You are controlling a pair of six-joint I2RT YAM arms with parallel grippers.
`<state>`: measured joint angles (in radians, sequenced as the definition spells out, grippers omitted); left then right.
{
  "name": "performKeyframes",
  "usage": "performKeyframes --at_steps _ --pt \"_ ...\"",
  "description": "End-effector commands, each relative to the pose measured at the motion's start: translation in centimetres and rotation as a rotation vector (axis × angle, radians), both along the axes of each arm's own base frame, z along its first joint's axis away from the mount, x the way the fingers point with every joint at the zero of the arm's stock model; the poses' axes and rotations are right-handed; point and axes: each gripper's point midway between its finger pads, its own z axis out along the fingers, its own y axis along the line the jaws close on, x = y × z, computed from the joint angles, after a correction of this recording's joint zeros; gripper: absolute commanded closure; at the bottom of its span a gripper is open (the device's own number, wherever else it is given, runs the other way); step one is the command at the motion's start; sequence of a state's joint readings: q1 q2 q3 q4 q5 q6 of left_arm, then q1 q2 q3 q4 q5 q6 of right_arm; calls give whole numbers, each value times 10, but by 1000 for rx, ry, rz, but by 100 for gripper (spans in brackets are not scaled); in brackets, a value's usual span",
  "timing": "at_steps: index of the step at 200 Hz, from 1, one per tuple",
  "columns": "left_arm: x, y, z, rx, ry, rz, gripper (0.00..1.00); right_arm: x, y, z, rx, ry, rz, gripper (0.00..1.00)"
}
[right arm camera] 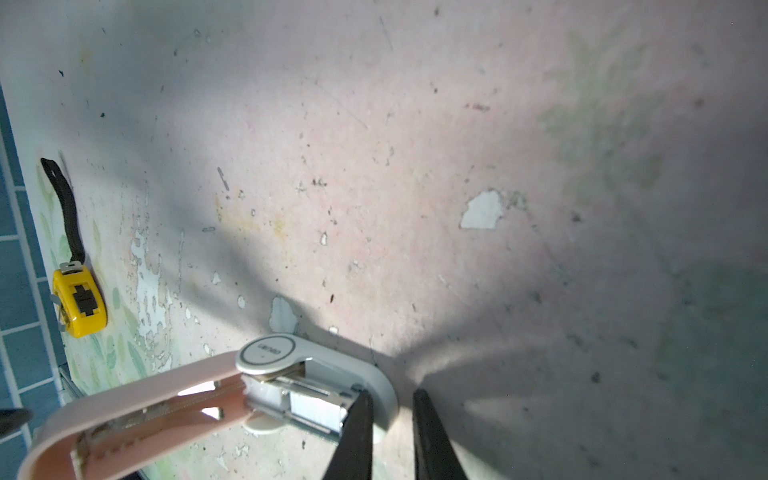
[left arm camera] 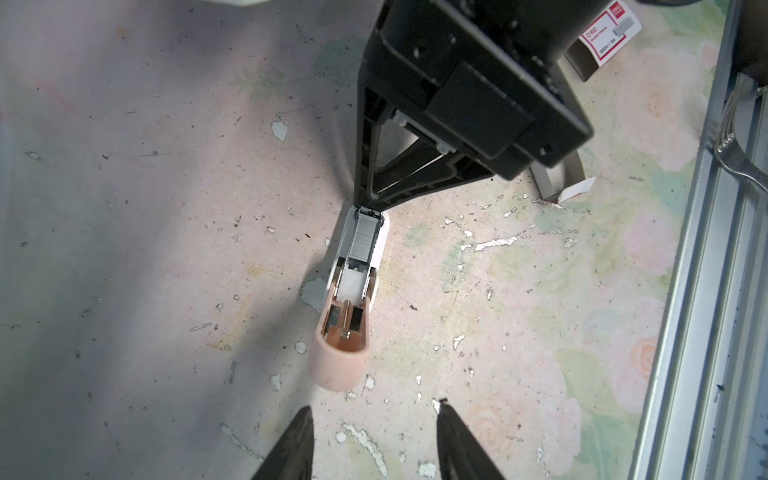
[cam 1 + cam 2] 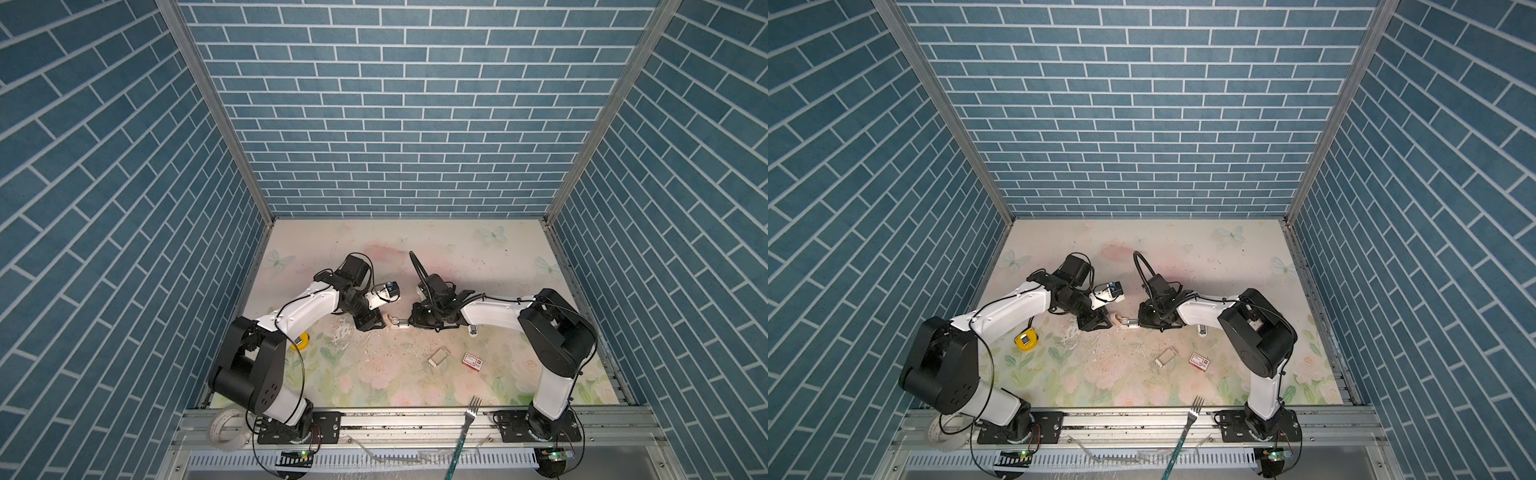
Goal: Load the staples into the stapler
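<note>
Mid-table: stapler (image 3: pixel 395 322), staples (image 2: pixel 362 242) in its open channel. Near-right of stapler: tray (image 3: pixel 439 357); just right of tray, apart: box (image 3: pixel 473 360). Left of stapler, well apart: tape measure (image 3: pixel 1025 338). On near rail: fork (image 3: pixel 471 409).

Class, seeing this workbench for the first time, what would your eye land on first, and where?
The pink-and-white stapler lies flipped open in the middle of the floral table, a silvery strip of staples in its channel, the right tool at its front end and the open left tool near its lid end. A yellow tape measure sits on the table's left side.
</note>
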<state>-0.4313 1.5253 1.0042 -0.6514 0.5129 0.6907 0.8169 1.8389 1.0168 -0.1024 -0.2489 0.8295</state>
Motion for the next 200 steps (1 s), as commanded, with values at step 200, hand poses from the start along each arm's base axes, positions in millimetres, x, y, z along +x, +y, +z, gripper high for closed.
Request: performKeyframes --at_steps 200 --pt "18 -7 -14 -4 -40 -58 63 -16 -20 -40 -109 98 10 81"
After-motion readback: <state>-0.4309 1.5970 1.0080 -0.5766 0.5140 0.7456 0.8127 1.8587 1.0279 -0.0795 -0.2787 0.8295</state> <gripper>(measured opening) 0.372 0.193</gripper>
